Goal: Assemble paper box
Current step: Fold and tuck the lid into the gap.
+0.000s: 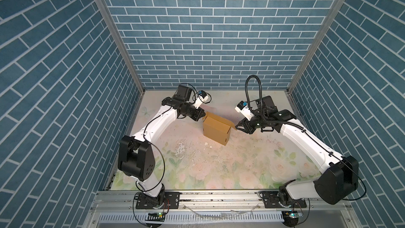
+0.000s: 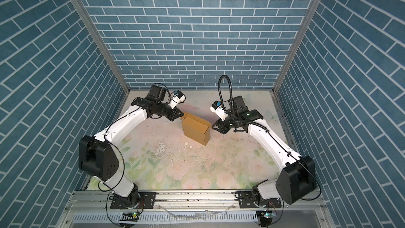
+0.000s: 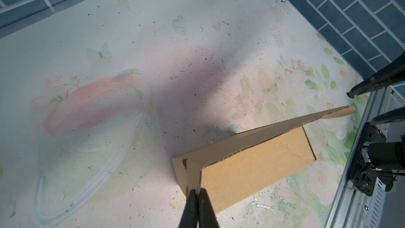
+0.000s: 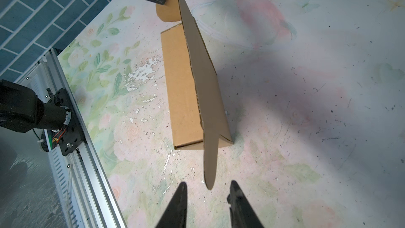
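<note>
The paper box (image 1: pixel 215 131) (image 2: pixel 196 131) is a tan cardboard mailer sitting mid-table, its lid (image 4: pixel 203 73) raised upright along the back wall. My left gripper (image 3: pixel 198 190) (image 1: pixel 202 116) is shut on the lid's end flap at the box's left corner. The right gripper (image 4: pixel 208 185) (image 1: pixel 236 126) is open at the other end. The lid's rounded tab (image 4: pixel 209 172) hangs just ahead of its fingertips, in line with the gap and touching neither finger. In the left wrist view the right gripper's two fingers (image 3: pixel 359 88) straddle that tab (image 3: pixel 348 109).
The floral table mat (image 1: pixel 197 167) has worn white flakes (image 1: pixel 180 150) in front of the box. Blue brick walls (image 1: pixel 208 40) enclose three sides. An aluminium rail (image 1: pixel 219 196) carrying both arm bases runs along the front edge.
</note>
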Robot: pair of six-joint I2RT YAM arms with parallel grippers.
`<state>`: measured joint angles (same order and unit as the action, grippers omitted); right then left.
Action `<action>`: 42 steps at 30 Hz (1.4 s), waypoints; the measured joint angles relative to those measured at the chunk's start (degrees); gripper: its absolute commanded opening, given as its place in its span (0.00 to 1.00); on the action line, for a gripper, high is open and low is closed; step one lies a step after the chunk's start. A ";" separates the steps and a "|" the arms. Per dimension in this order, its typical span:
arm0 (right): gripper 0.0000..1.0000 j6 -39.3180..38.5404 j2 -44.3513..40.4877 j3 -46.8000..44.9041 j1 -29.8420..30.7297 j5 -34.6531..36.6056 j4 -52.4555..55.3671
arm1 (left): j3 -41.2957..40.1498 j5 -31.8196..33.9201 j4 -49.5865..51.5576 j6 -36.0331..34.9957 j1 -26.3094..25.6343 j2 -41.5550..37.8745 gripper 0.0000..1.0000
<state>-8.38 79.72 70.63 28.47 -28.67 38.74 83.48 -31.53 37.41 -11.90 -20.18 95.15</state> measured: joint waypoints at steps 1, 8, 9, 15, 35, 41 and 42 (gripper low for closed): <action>0.32 0.50 0.00 0.00 0.28 0.00 -0.13 | 0.00 0.00 -0.04 0.13 0.00 0.00 0.07; 0.17 3.87 0.33 -0.22 1.44 1.55 -1.27 | -0.61 0.00 -1.16 0.90 -0.09 -0.02 0.07; 0.15 4.33 0.48 -0.22 1.51 1.97 -1.51 | -0.63 0.00 -1.27 0.96 -0.09 -0.02 0.07; 0.08 8.00 1.62 -0.22 1.64 4.15 -3.52 | -0.92 -0.02 -1.77 1.86 -0.15 -0.07 0.07; 0.31 11.34 1.38 3.04 3.52 13.07 -0.09 | -2.62 0.00 -3.82 3.74 -0.76 -0.87 0.07; 0.33 8.96 1.38 3.06 3.52 15.04 1.36 | -2.75 0.02 -3.89 3.74 -0.85 -0.90 0.07; 0.33 8.68 1.40 3.06 3.52 14.99 1.46 | -2.75 0.02 -3.89 3.74 -0.85 -0.90 0.07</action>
<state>0.30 81.12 73.69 31.99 -13.67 40.21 80.73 -31.51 33.52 -8.16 -21.04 94.26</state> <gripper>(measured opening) 0.335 0.070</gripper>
